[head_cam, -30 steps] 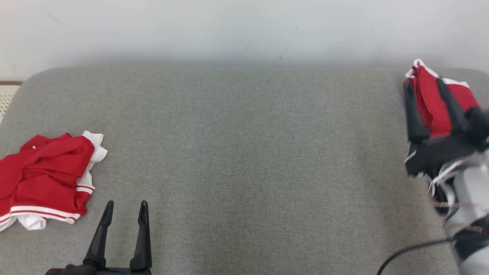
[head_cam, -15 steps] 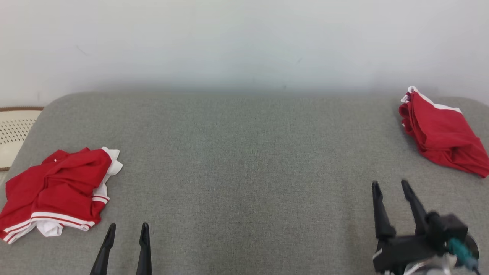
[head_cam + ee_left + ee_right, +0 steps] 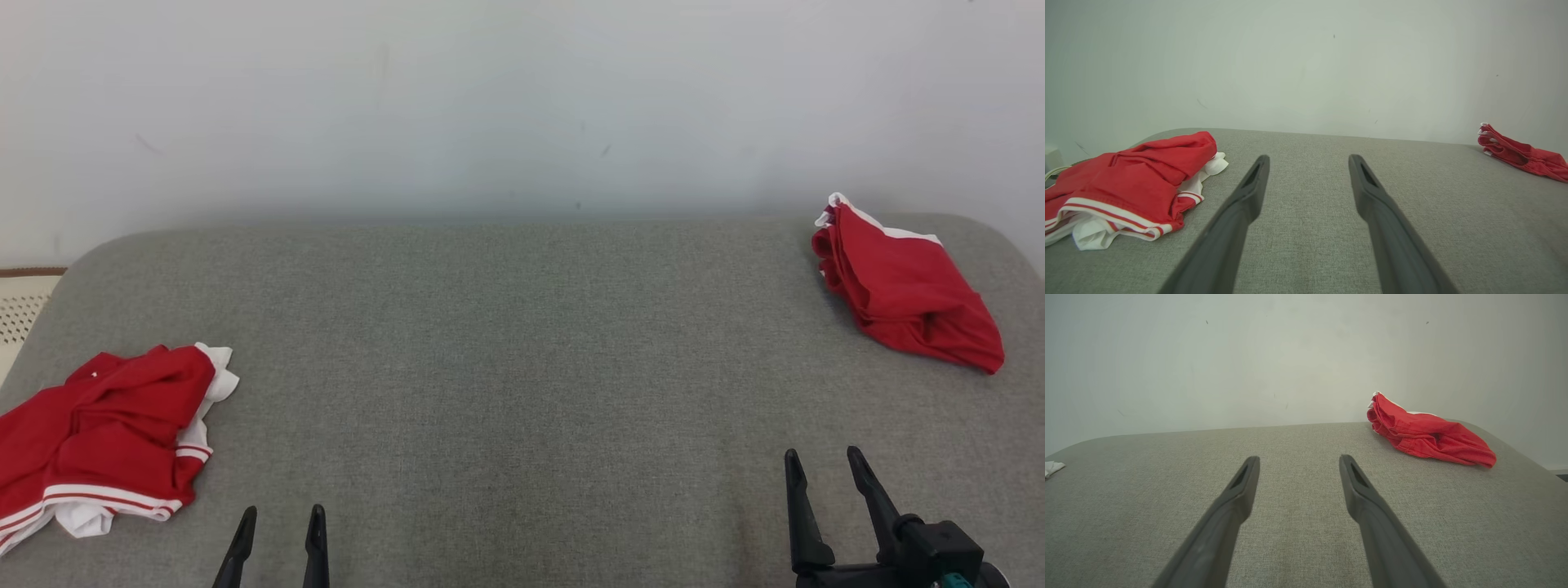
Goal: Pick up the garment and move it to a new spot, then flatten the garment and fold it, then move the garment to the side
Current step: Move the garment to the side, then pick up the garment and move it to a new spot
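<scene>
1. Grey padded surface (image 3: 522, 367).
2. Crumpled red-and-white garment (image 3: 106, 425): left edge, lying loose.
3. Folded red garment (image 3: 902, 290): far right corner, untouched.
4. Right fingers (image 3: 801, 510): low at near edge, pointing forward, spread, empty.
5. Left fingers (image 3: 315, 547): likewise spread, empty.

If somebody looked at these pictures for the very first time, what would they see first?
The bright red clothes on the grey pad jump out: a crumpled garment with white stripes at the near left, and a folded garment in the far right corner. Next come the left gripper and right gripper, low at the near edge, both open and holding nothing.
</scene>
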